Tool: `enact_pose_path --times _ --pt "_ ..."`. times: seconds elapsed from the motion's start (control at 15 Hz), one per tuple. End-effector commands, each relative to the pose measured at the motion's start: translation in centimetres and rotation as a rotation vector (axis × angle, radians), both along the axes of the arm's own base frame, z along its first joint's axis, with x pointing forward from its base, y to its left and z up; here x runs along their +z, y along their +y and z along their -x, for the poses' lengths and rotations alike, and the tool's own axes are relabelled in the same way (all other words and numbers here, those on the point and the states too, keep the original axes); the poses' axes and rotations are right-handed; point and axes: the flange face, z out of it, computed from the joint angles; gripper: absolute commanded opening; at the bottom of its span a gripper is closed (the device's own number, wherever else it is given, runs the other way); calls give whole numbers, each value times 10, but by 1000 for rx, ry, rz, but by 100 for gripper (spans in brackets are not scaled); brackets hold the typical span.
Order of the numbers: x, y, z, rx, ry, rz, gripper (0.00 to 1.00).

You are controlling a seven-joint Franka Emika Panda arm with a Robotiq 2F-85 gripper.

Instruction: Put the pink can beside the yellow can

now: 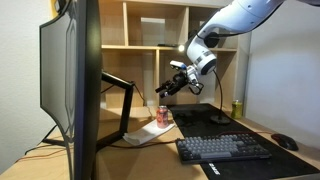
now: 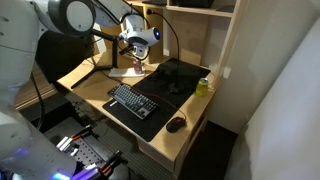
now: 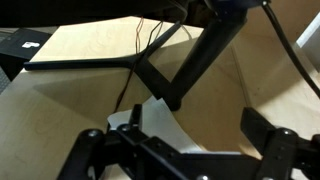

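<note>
The pink can (image 1: 162, 115) stands upright on the wooden desk, on white paper and next to the monitor stand; it also shows in an exterior view (image 2: 137, 69). The yellow can (image 1: 237, 108) stands at the far side of the desk by the shelf post, also seen in an exterior view (image 2: 203, 86), well apart from the pink can. My gripper (image 1: 172, 84) hangs open and empty a little above the pink can. In the wrist view the open fingers (image 3: 185, 150) frame bare desk and paper; neither can shows there.
A large monitor (image 1: 70, 80) on a black angled stand (image 3: 190, 60) stands close beside the pink can. White paper (image 3: 150, 120) lies beside the stand. A black mat (image 1: 205, 118), keyboard (image 1: 225, 148) and mouse (image 1: 285, 142) fill the desk's front. Shelves (image 1: 150, 25) rise behind.
</note>
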Motion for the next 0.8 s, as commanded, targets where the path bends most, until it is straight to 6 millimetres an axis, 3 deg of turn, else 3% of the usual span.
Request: enact_pose_path --times 0.0,0.13,0.47,0.73 --pt "6 4 4 9 -7 -5 100" --pt "11 6 9 14 -10 -5 100" --pt "-27 -3 -19 -82 -81 -29 100" --pt "-45 -2 -20 -103 -77 -12 100"
